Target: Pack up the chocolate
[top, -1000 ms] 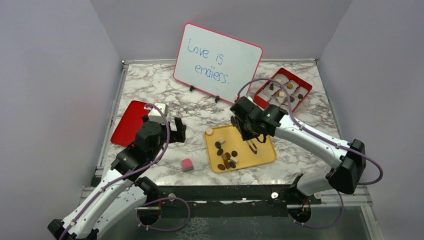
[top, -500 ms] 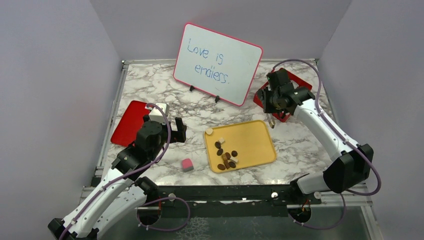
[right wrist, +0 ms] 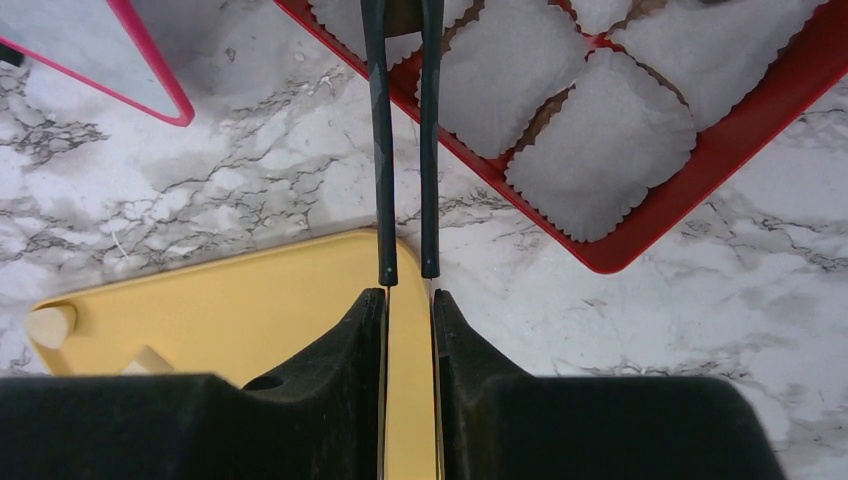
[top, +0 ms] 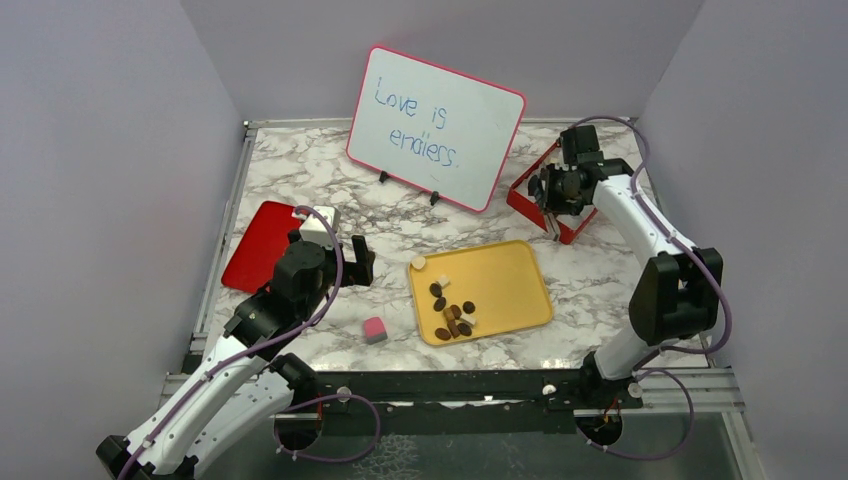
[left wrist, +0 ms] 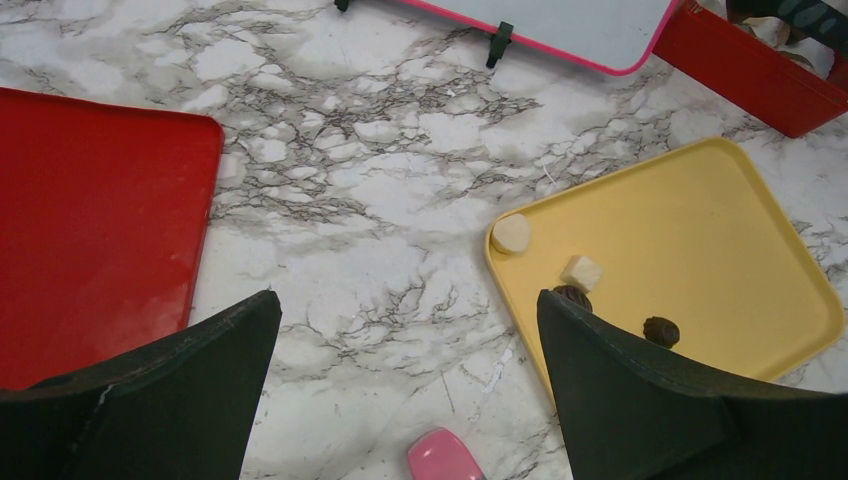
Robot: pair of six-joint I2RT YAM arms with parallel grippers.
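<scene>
the right arm has swung away from the yellow tray (top: 510, 280) and now reaches over the red box (top: 527, 198) at the far right of the table (top: 300, 170). the left arm has stayed where it was.

the right pincer (right wrist: 408, 295) is nearly together, clamped on a thin pair of dark tweezers (right wrist: 378, 150). the tweezers point out over the near edge of the red box. their tips are above the white paper cups (right wrist: 600, 140) that sit in rows inside it. right at the top edge of the right wrist view we see a small brown bit between the tweezer tips. it may be one piece of sweet, but the edge cuts it off, so we cannot be sure.

the chocolate (top: 452, 308) lies on the yellow tray, mostly in a little heap of dark brown pieces near the tray's front left side. a cream round piece (left wrist: 511, 233) sits at the tray's left corner, and a cream square (left wrist: 581, 272) lies just beside a dark one.

the left pincer (left wrist: 408, 300) is wide apart and holds nothing. it hangs above the bare table between the flat red lid (top: 255, 245) and the yellow tray. a pink cube (top: 374, 329) sits on the table near it. a white board (top: 435, 125) with blue writing stands at the back.
</scene>
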